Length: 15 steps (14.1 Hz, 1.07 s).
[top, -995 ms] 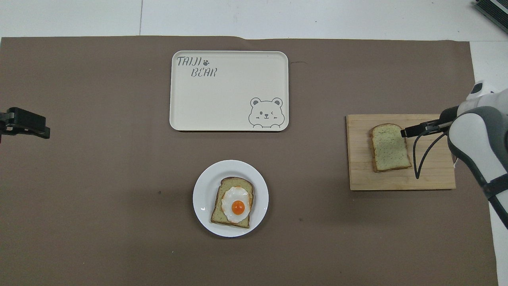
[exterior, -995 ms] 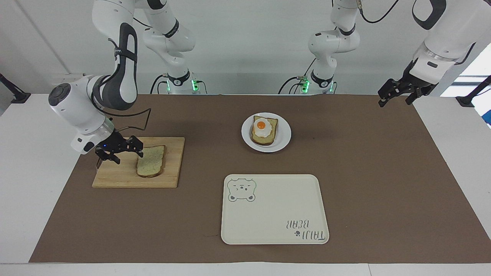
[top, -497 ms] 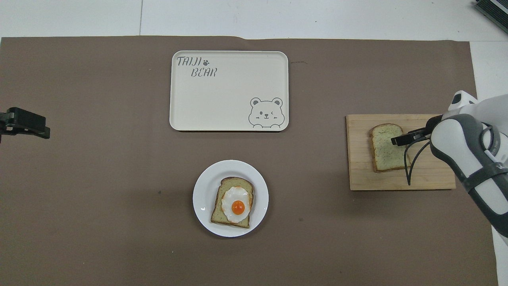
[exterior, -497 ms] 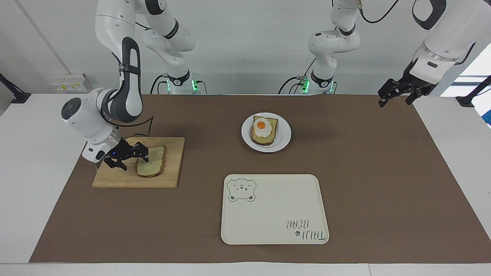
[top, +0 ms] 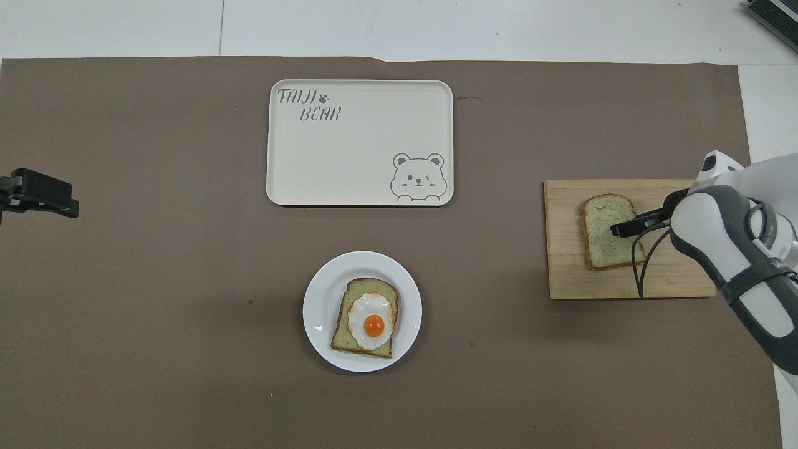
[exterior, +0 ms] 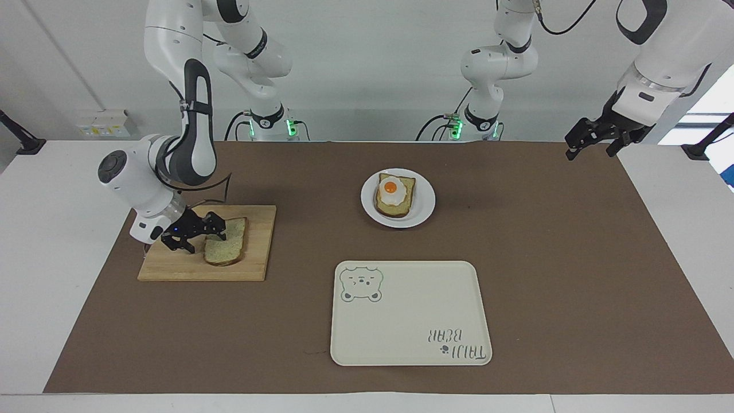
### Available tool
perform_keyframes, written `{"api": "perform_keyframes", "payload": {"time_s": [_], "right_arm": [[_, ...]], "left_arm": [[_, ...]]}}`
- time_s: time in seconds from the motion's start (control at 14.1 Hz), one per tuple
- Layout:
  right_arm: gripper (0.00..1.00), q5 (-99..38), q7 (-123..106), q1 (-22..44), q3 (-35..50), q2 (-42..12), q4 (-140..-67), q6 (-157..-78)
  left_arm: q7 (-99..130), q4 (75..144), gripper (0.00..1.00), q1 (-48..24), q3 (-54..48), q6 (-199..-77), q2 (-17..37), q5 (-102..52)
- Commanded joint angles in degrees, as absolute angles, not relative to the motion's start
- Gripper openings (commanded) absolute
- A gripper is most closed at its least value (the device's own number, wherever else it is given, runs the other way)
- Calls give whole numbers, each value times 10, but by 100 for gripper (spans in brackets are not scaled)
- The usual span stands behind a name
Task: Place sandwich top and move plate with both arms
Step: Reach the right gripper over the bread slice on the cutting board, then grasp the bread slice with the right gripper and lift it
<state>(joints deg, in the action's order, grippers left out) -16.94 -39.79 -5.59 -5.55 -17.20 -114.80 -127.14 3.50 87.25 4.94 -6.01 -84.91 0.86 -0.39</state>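
While the brown-covered surface (exterior: 545, 258) carries everything in plain reach, the step in hand looks like the pick-up of the sandwich top (exterior: 227, 248), which lies flat on a wooden cutting board (exterior: 252, 261) toward the right arm's end. The cream bear tray (exterior: 410, 332) sits farther from the robots than the plate (exterior: 422, 213), and the plate holds a bread slice bearing a fried egg (exterior: 391, 190).

To do this well, I judge the right tool (exterior: 202, 238) should pinch the slice only at its edge and lightly, since soft bread would dent or tear. It should then lift straight up before crossing, so the slice clears the board, and lower it squarely over the egg so the crusts line up and nothing slides off the plate.

The right tool is low at the slice's edge on the right arm's side, one finger over the bread and one beside it. It stands wide open, and does not grip the slice yet.

The left tool (exterior: 596, 137) waits in the air over the left arm's end of the surface, jaws wide and holding nothing.
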Motion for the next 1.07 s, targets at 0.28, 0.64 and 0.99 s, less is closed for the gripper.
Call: {"api": "perform_keyframes", "payload": {"time_s": [0.28, 0.64, 0.99], "right_arm": [[0, -187, -415, -57, -53, -163, -1158, -1277], [0, -187, -405, -57, -53, -164, -1155, -1277], [0, -186, -386, -50, -53, -160, -1149, -1273]], "left_arm": [[42, 854, 100, 47, -59, -834, 17, 6], [42, 854, 100, 47, -59, -834, 17, 6], [42, 854, 100, 47, -59, -834, 17, 6]]}}
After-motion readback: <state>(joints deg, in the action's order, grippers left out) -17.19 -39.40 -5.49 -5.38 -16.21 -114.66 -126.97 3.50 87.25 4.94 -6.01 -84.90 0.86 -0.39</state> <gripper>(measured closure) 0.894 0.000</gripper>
